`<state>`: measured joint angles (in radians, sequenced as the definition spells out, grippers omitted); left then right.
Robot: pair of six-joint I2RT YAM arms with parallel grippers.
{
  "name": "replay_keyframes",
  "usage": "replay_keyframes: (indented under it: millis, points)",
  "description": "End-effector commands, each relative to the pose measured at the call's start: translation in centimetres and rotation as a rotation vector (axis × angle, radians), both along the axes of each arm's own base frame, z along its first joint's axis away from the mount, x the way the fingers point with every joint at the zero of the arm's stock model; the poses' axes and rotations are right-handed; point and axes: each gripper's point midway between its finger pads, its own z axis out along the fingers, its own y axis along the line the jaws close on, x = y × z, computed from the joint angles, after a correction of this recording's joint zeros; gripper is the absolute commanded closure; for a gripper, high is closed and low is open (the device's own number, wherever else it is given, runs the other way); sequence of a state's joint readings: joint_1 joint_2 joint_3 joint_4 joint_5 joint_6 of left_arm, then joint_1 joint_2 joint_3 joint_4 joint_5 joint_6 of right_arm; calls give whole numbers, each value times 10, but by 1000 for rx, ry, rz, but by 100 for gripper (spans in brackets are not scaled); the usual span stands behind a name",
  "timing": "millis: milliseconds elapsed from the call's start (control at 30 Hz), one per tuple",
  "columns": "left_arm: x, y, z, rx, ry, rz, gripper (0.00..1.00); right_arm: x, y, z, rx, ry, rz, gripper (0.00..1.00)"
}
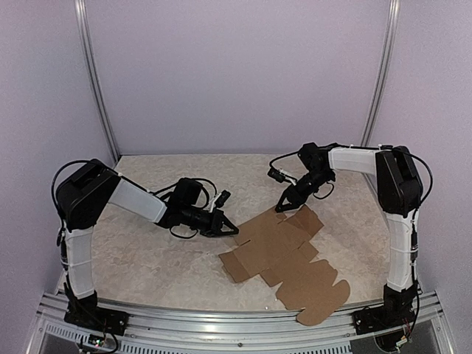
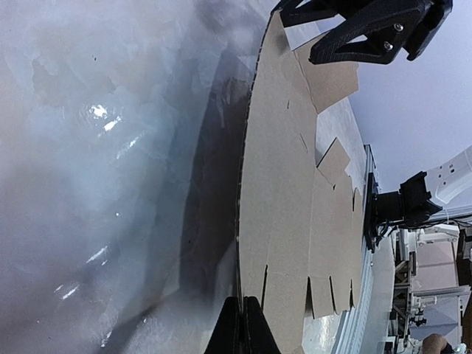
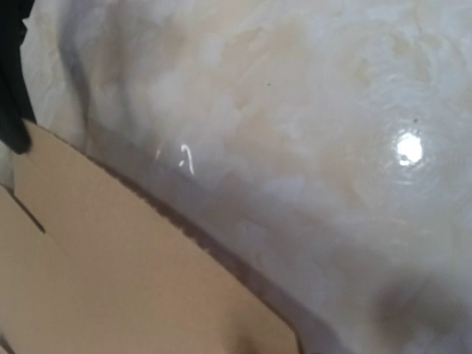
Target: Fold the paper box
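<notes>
The paper box [image 1: 284, 254] lies as a flat brown die-cut sheet at the middle right of the table. Its rounded flaps point toward the near edge. My left gripper [image 1: 234, 229] is at the sheet's left edge. In the left wrist view the fingers [image 2: 237, 328] are shut, and the edge of the paper box [image 2: 287, 221] runs into the seam between them, lifted a little over its shadow. My right gripper [image 1: 286, 206] stands open at the sheet's far corner, with its two fingers apart in the left wrist view [image 2: 324, 33]. The right wrist view shows one finger [image 3: 13, 110] beside the sheet [image 3: 110, 258].
The marbled tabletop [image 1: 147, 265] ends at a metal rail [image 1: 221, 324] along the near edge, and one rounded flap [image 1: 318, 313] reaches over it. Plain walls with two upright metal posts [image 1: 99, 96] close the back.
</notes>
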<state>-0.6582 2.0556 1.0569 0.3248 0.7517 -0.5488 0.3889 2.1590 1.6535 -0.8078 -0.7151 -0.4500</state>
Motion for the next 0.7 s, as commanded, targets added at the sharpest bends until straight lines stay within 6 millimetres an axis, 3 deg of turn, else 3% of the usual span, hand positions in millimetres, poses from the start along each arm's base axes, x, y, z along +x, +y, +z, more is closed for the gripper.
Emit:
replay_keyframes:
  millis: [0, 100, 233, 300, 567, 667]
  points:
    - [9, -2, 12, -19, -63, 20, 100, -9, 7, -2, 28, 60, 17, 65]
    - [10, 0, 12, -14, -73, 28, 100, -11, 10, -1, 40, 75, 25, 70]
    - [5, -4, 16, -22, -117, -4, 100, -1, 7, -1, -14, 26, 14, 51]
    - [3, -4, 18, -19, -130, -11, 100, 4, 6, 0, -34, 9, 20, 48]
    - [5, -2, 18, -11, -142, 6, 100, -3, 6, -8, -46, 77, 50, 44]
    - [5, -2, 18, -12, -137, 12, 100, -5, 5, -6, -46, 76, 60, 49]
